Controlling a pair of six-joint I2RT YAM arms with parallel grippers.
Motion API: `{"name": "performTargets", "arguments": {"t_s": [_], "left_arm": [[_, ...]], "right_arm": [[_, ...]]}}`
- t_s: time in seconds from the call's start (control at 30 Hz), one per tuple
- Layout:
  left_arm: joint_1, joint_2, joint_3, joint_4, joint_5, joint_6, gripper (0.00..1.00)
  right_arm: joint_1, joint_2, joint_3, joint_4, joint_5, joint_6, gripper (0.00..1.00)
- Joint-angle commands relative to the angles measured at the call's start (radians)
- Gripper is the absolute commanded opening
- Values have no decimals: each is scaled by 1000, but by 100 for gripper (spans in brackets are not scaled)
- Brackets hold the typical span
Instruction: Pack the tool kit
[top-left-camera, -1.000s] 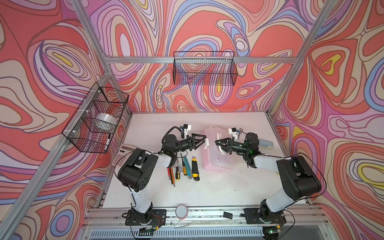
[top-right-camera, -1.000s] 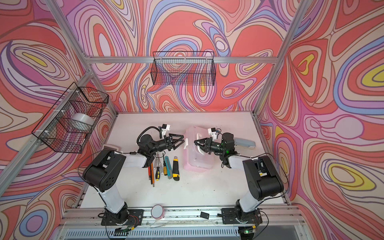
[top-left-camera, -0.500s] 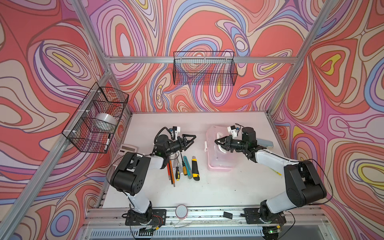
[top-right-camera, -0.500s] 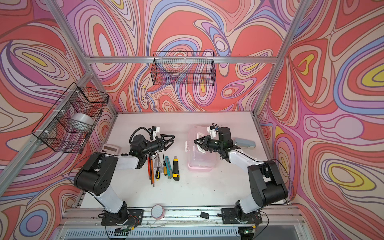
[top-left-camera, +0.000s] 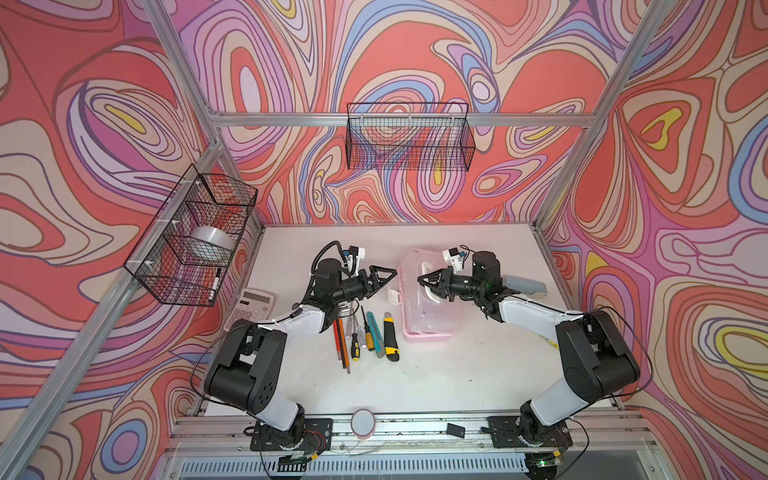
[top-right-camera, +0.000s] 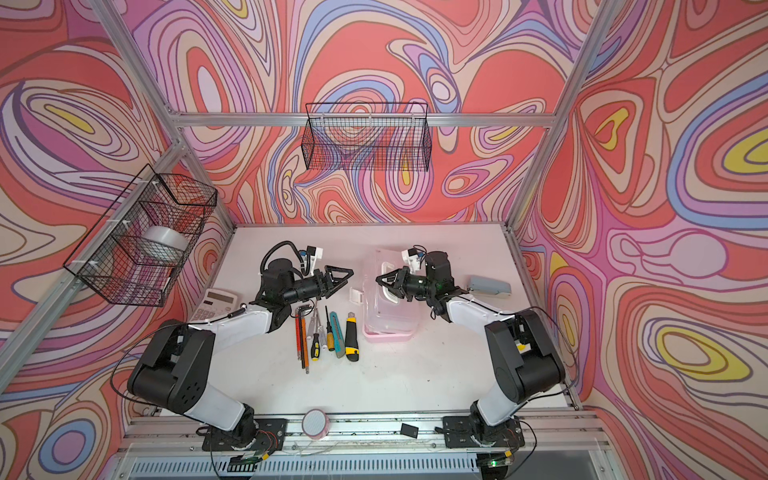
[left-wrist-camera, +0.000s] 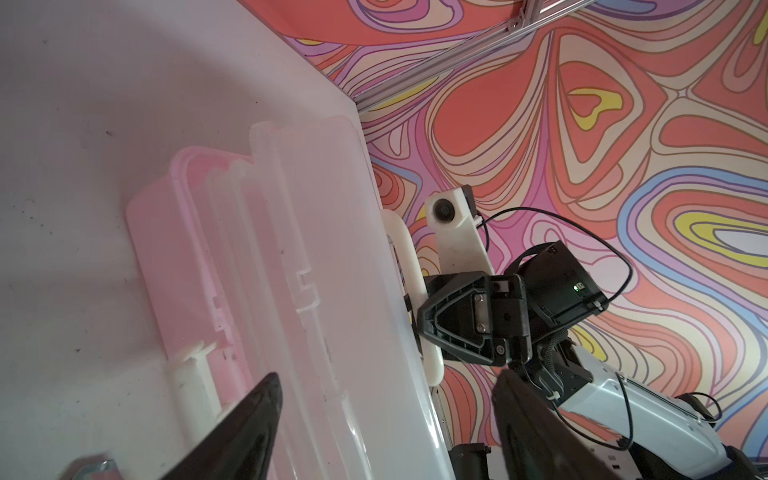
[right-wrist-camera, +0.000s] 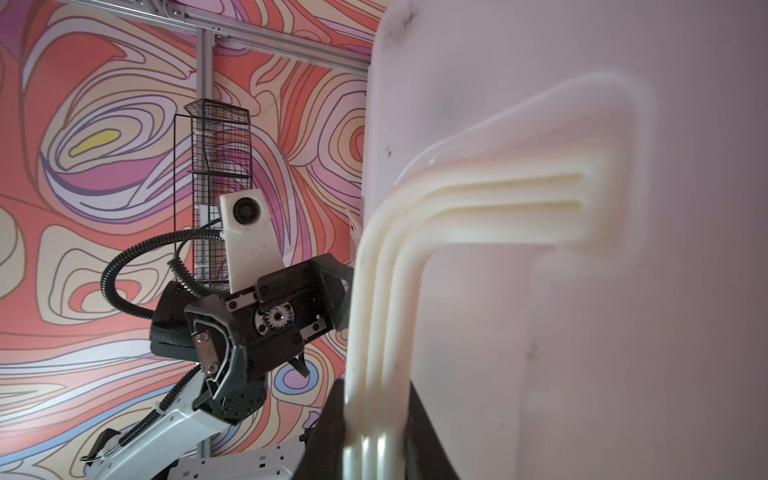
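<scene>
The tool kit box (top-left-camera: 428, 316) has a pink base (left-wrist-camera: 166, 257) and a clear lid (left-wrist-camera: 328, 249). It lies at the table's middle in both top views. My right gripper (top-left-camera: 426, 284) (right-wrist-camera: 374, 440) is shut on the lid's white handle (right-wrist-camera: 386, 282), and the lid looks tilted up from the base. My left gripper (top-left-camera: 388, 279) (left-wrist-camera: 386, 415) hangs open just left of the box, touching nothing. Loose tools lie in a row left of the box: a yellow-black utility knife (top-left-camera: 390, 338), a teal cutter (top-left-camera: 375, 334), screwdrivers (top-left-camera: 354, 345) and red rods (top-left-camera: 338, 340).
A calculator (top-left-camera: 249, 307) lies at the left edge, under the left arm. A grey stapler-like item (top-left-camera: 525, 286) sits right of the box. A tape roll (top-left-camera: 363, 422) rests on the front rail. Wire baskets hang on the left wall (top-left-camera: 191, 241) and back wall (top-left-camera: 409, 137).
My left gripper has drawn back from the box's left edge and its jaws have widened. The right gripper has kept its hold on the handle and shifted slightly toward the back.
</scene>
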Motion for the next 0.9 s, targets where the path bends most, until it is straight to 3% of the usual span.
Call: {"name": "performTargets", "arguments": {"t_s": [0.0,0.13,0.4,0.57,0.73,0.87], "left_arm": [[-39,-22,60,-127,-29,89,81],[-84,-13,114,-214,-59,141,81],[-120,40,169,-214,-54,135,80],[-121,-7,173,-277,-79,170,80],[-122,-65,175,-405,-132,250,81],[-121,-62,162,-397,-133,244,81]], "right_arm": [[0,14,-20,257,-83,116,0],[-3,2,-32,303,-105,156,0],[-23,-41,-78,329,-119,170,0],[-38,-47,-92,335,-126,172,0],[-61,-9,-129,500,-150,274,0],[-66,48,-155,669,-161,374,0]]}}
